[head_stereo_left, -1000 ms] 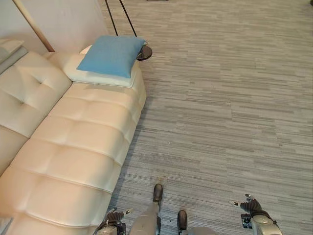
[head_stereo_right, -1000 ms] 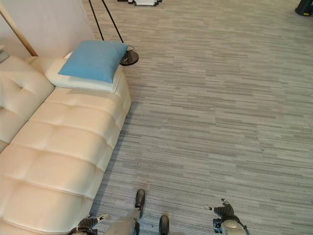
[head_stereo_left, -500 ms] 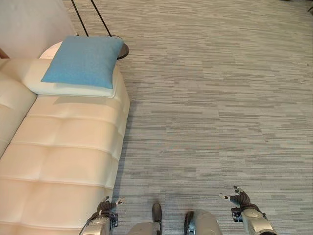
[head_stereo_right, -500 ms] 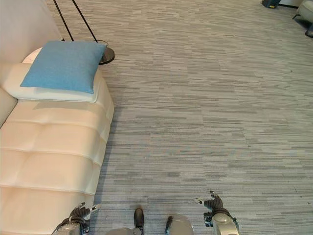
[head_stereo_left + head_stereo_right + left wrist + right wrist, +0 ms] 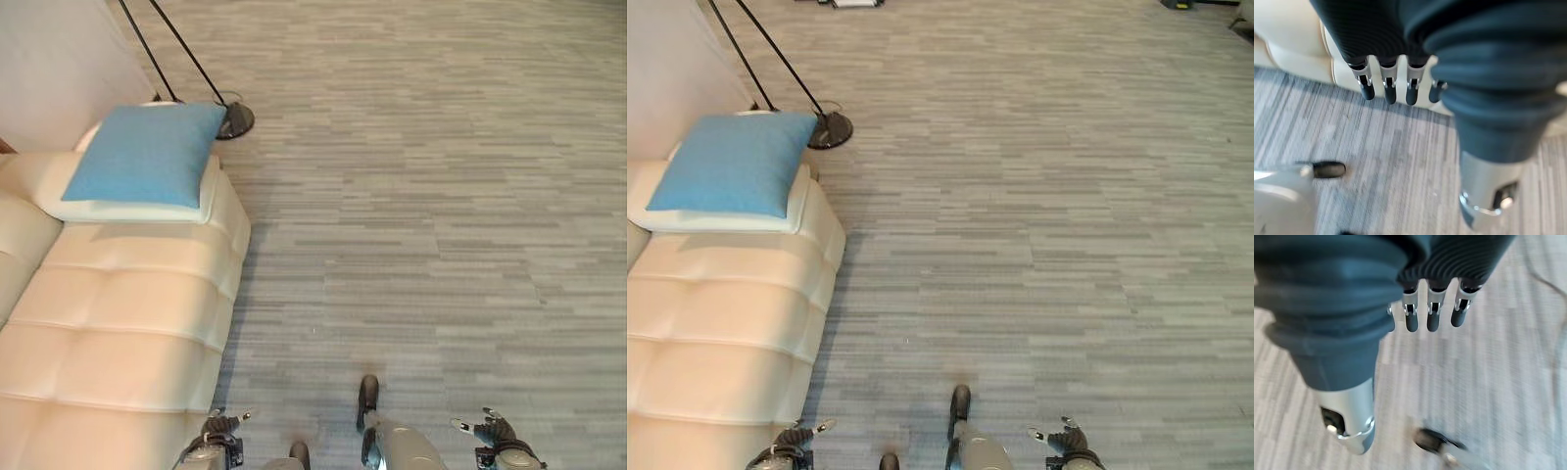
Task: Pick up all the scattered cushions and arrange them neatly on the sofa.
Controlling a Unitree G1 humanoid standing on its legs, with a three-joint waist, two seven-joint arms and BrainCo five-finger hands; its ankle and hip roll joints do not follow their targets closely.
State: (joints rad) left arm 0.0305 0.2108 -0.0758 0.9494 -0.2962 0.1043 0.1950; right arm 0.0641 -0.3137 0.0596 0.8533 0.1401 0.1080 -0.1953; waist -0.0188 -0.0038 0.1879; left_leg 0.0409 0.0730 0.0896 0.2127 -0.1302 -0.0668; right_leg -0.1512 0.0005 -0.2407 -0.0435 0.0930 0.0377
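A blue cushion (image 5: 147, 154) lies flat on a white cushion (image 5: 122, 209) at the far end of the cream sofa (image 5: 118, 333). My left hand (image 5: 221, 428) hangs low beside the sofa's front edge, fingers (image 5: 1388, 90) straight and holding nothing. At the lower right my right hand (image 5: 493, 431) hangs over the grey floor, its fingers (image 5: 1432, 318) straight and empty too.
A floor lamp's round dark base (image 5: 235, 120) stands on the floor just past the sofa's end, its two thin black poles (image 5: 162, 44) leaning up toward the wall. Grey striped carpet (image 5: 421, 196) spreads wide to the right.
The camera has shifted, so the whole scene has slid; the sofa and cushions sit a little lower in view. Both hands stay low, straight-fingered and empty.
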